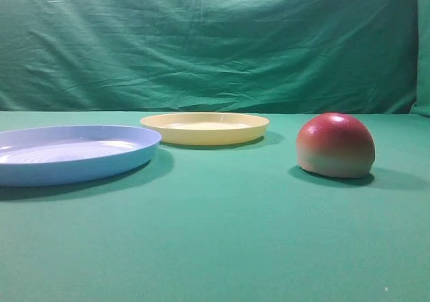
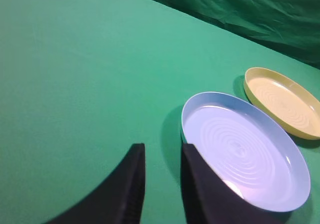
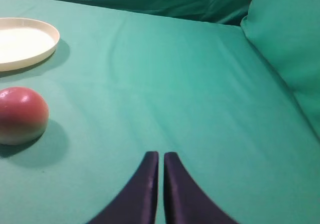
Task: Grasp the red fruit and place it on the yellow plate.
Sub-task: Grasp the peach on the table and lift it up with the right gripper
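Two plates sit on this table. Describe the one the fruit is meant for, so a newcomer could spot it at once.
On the green cloth-covered table, look toward the back, near the hanging green backdrop. The yellow plate lies there, behind and right of the blue plate, with the red fruit further right. It is pale yellow, smaller than the light-blue one, and holds nothing.

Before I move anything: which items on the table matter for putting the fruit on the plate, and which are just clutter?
Part of the job:
- red fruit, sitting on the cloth, not yet grasped
- yellow plate, nothing on it
- right gripper, nearest the fruit, shut, holding nothing

Just lying about:
- light-blue plate, beside the yellow one
- green backdrop cloth
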Robot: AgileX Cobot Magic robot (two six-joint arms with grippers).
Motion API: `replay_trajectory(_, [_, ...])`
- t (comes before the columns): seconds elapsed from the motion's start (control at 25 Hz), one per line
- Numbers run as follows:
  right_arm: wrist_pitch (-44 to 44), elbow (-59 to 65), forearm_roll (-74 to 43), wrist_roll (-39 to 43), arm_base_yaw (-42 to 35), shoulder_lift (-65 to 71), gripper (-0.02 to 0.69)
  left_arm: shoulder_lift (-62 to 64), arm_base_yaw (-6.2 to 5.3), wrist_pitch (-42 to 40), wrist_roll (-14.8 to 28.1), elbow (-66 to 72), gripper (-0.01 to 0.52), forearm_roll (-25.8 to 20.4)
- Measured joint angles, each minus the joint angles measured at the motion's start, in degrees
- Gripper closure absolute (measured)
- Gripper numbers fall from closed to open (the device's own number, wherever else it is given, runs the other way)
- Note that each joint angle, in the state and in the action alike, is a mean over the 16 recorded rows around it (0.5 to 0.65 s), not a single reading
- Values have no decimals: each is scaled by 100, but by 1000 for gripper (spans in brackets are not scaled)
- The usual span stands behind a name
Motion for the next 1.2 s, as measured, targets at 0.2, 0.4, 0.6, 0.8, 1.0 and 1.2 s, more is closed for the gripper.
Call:
replay_trajectory(0.2, [0, 0, 0, 0, 0, 0, 665, 0, 0, 0, 0, 0, 357, 0])
replay_trajectory(0.4, [0, 0, 0, 0, 0, 0, 665, 0, 0, 0, 0, 0, 357, 0])
replay_trajectory(0.6, [0, 0, 0, 0, 0, 0, 665, 0, 0, 0, 0, 0, 357, 0])
replay_trajectory(0.8, [0, 0, 0, 0, 0, 0, 665, 0, 0, 0, 0, 0, 357, 0])
replay_trajectory(1.0, [-7, 0, 14, 2, 0, 0, 665, 0, 0, 0, 0, 0, 357, 0])
replay_trajectory(1.2, [-206, 4, 242, 4, 0, 0, 665, 0, 0, 0, 0, 0, 357, 0])
